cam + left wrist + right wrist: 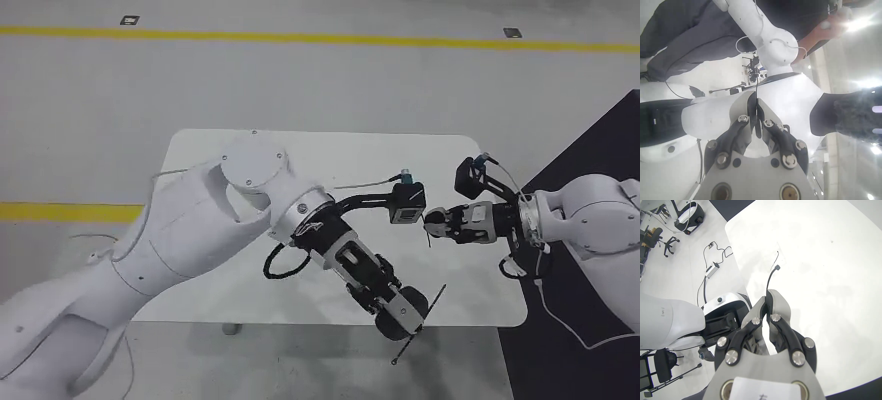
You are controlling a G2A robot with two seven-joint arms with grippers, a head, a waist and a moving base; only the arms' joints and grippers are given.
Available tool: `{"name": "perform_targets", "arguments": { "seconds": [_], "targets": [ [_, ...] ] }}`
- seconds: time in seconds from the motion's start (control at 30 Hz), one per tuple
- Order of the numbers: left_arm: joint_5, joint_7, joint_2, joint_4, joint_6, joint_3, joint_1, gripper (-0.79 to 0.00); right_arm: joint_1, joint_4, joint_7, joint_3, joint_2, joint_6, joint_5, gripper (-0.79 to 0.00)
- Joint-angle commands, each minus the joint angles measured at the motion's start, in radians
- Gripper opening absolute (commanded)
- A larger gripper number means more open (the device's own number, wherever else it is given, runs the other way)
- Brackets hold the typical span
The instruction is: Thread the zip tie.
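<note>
My left gripper (413, 314) hangs at the white table's (300, 160) front edge, turned back toward the robot. It is shut on a long thin black zip tie strap (404, 348) that sticks out both ways and past the edge. The left wrist view shows that strap (756, 85) rising from the closed left gripper (755, 100). My right gripper (431, 222) sits farther back over the table, apart from the left one. It (767, 293) is shut on a short black zip tie (769, 277), whose square head (777, 267) pokes out above the table (819, 275).
A thin dark thread (776, 256) lies on the tabletop beyond the zip tie head. A dark floor area (600, 140) borders the table on the right. Cables with a power brick (712, 269) and office chairs (653, 237) stand on the floor off the table's side.
</note>
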Motion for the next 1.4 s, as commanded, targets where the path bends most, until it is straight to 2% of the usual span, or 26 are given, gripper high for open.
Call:
{"name": "perform_targets", "arguments": {
  "seconds": [0.0, 0.1, 0.23, 0.27, 0.33, 0.43, 0.5, 0.6, 0.83, 0.97, 1.17, 1.3, 1.37],
  "targets": [
    [-0.002, 0.008, 0.000, -0.001, 0.003, 0.000, 0.005, -0.785, -0.003, -0.019, -0.015, 0.002, 0.000, -0.007, -0.027, -0.785],
    [-0.075, 0.133, -0.008, 0.007, 0.148, 0.001, 0.037, -0.785, -0.027, -0.077, -0.050, 0.014, 0.003, -0.050, -0.119, -0.785],
    [-0.270, 0.310, -0.033, -0.010, 0.355, -0.019, 0.045, -0.785, -0.061, -0.129, -0.069, 0.028, 0.010, -0.111, -0.181, -0.785],
    [-0.293, 0.345, -0.039, -0.014, 0.368, -0.029, 0.039, -0.785, -0.068, -0.137, -0.076, 0.031, 0.011, -0.118, -0.193, -0.785],
    [-0.356, 0.460, -0.048, 0.002, 0.456, -0.038, 0.042, -0.785, -0.081, -0.144, -0.091, 0.036, 0.014, -0.133, -0.195, -0.785],
    [-0.451, 0.557, -0.057, 0.010, 0.509, -0.064, 0.063, -0.785, -0.093, -0.144, -0.122, 0.041, 0.019, -0.164, -0.165, -0.785],
    [-0.494, 0.585, -0.055, 0.011, 0.521, -0.090, 0.090, -0.785, -0.098, -0.130, -0.144, 0.047, 0.024, -0.186, -0.130, -0.785],
    [-0.479, 0.529, -0.047, -0.007, 0.489, -0.131, 0.123, -0.785, -0.101, -0.109, -0.158, 0.045, 0.037, -0.200, -0.095, -0.785],
    [-0.501, 0.535, -0.048, -0.005, 0.494, -0.130, 0.139, -0.785, -0.101, -0.109, -0.158, 0.045, 0.037, -0.200, -0.095, -0.785],
    [-0.690, 0.726, -0.058, 0.015, 0.518, -0.166, 0.203, -0.785, -0.111, -0.113, -0.205, 0.066, 0.037, -0.205, -0.103, -0.785],
    [-0.892, 1.017, -0.054, -0.031, 0.507, -0.240, 0.298, -0.785, -0.128, -0.067, -0.215, 0.118, 0.052, -0.256, -0.046, -0.785],
    [-1.007, 1.151, -0.053, -0.055, 0.510, -0.264, 0.365, -0.785, -0.133, -0.051, -0.195, 0.111, 0.066, -0.237, 0.021, -0.785],
    [-1.045, 1.140, -0.057, -0.064, 0.510, -0.279, 0.373, -0.785, -0.126, -0.048, -0.182, 0.110, 0.069, -0.224, 0.028, -0.785]
  ]
}}
